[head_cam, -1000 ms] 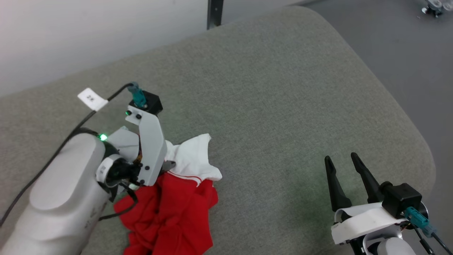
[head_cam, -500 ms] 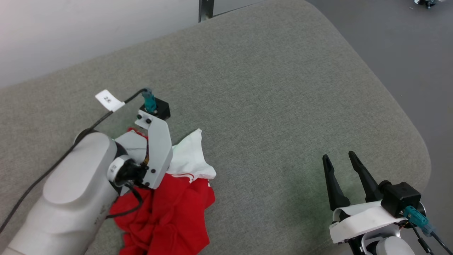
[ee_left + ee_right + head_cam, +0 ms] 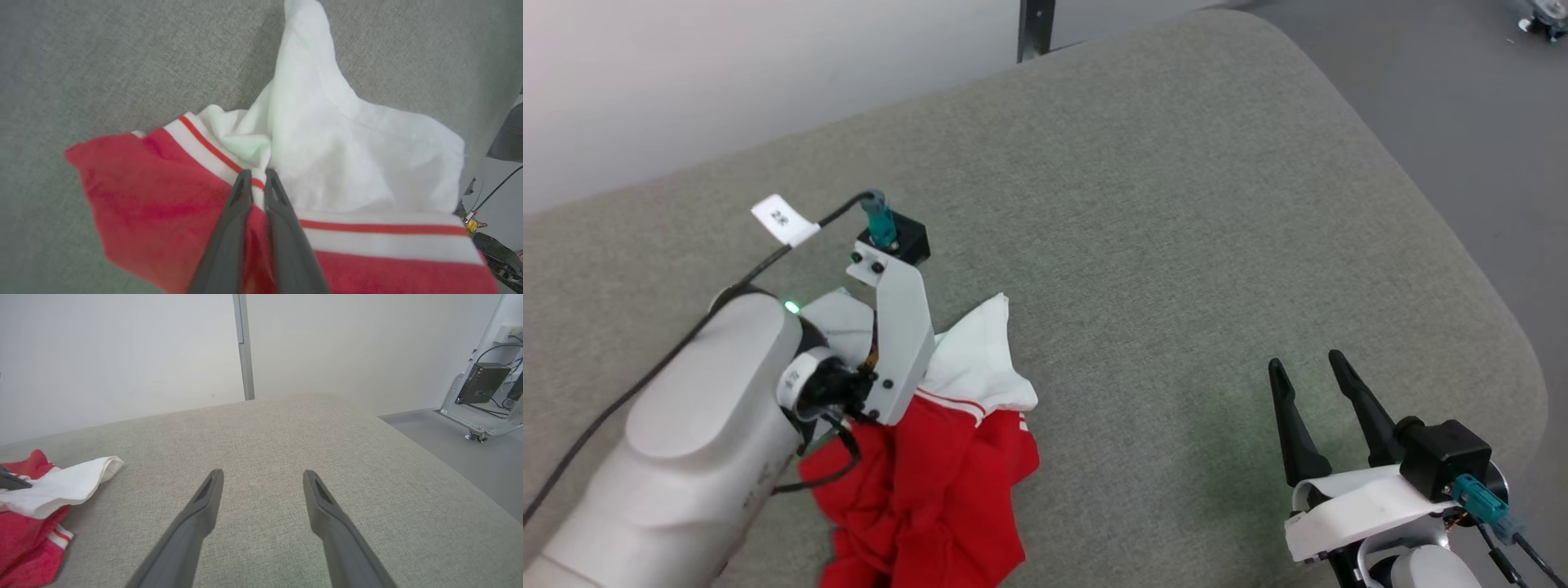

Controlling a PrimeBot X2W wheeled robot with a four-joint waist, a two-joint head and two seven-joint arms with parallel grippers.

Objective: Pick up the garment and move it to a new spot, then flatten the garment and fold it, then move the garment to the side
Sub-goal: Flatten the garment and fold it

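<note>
The shirt (image 3: 939, 474), crumpled on the cushion (image 3: 1176, 204), looks light and limp and should sag from the striped sleeve seam the left gripper (image 3: 257, 173) pinches; the right gripper (image 3: 1305, 359) stands open, well apart

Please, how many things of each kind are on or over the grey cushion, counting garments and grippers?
T-shirt, red with white sleeves: 1
Grippers: 2 (left gripper, right gripper)
Total: 3

Bare cushion (image 3: 1176, 245) spreads open right of the crumpled garment (image 3: 931, 490).
</note>
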